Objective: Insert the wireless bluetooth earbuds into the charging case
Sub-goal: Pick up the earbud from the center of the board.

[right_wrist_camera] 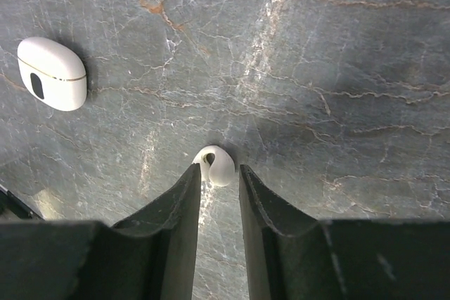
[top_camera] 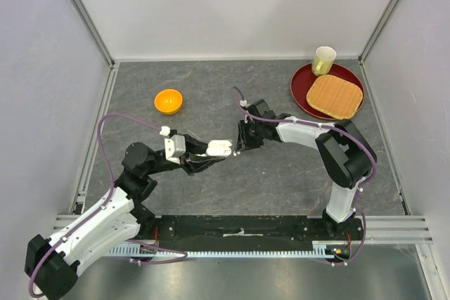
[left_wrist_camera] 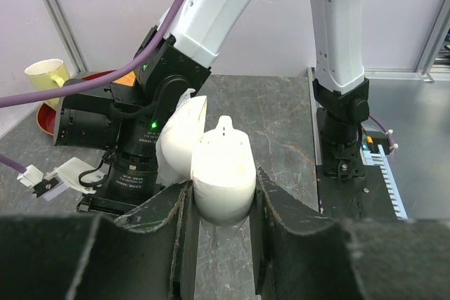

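Right wrist view: one earbud (right_wrist_camera: 216, 162) appears to rest on the counter (right_wrist_camera: 330, 61) right at the tips of my right tool (right_wrist_camera: 219, 169), between its two fingers. They stand narrow and flank it closely. I cannot tell whether they already pinch it or only bracket it. Its rounded head points away from the tool. The stem direction is not resolvable, as it is hidden between the fingers. A closed spare case (right_wrist_camera: 51, 73) lies well apart, up and left in this view. Left wrist view: my left tool (left_wrist_camera: 223, 186) is clamped on the charging case (left_wrist_camera: 225, 166), lid swung open. Top external view: the held case hangs just beside the right tool, on its left. Judgement: the right arm is the one at the earbud, and the target lies sideways to the left. The coming move is a lift and a short carry left to the open case.
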Available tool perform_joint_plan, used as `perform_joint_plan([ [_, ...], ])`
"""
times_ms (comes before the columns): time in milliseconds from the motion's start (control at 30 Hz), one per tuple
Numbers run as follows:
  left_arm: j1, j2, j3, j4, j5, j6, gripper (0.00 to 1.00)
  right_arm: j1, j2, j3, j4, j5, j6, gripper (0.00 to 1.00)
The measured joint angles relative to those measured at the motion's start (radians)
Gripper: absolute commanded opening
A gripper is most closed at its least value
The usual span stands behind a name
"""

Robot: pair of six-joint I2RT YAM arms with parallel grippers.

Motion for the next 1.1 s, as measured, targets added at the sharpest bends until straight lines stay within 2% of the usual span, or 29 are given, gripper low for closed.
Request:
perform_joint_plan([
  [333,0.000,0.007,0.000,-0.002,-0.002,0.000,0.02,0.006,0.015,0.016,-0.019,-0.009,-0.007,0.33],
  [467,0.000,0.007,0.000,-0.003,-0.004,0.000,0.02,0.006,0.017,0.023,-0.032,-0.003,-0.013,0.28],
  [700,0.000,0.007,0.000,-0.006,-0.017,0.000,0.02,0.006,0.028,0.028,-0.036,-0.001,-0.014,0.28],
  [800,0.000,0.007,0.000,-0.007,-0.022,0.000,0.02,0.008,0.030,0.028,-0.038,-0.001,-0.015,0.24],
  [933,0.000,0.007,0.000,-0.007,-0.026,0.000,0.02,0.008,0.030,0.028,-0.038,-0.001,-0.018,0.13],
  [1100,0.000,0.002,-0.002,-0.008,-0.027,0.000,0.02,0.008,0.030,0.028,-0.038,0.002,-0.016,0.11],
])
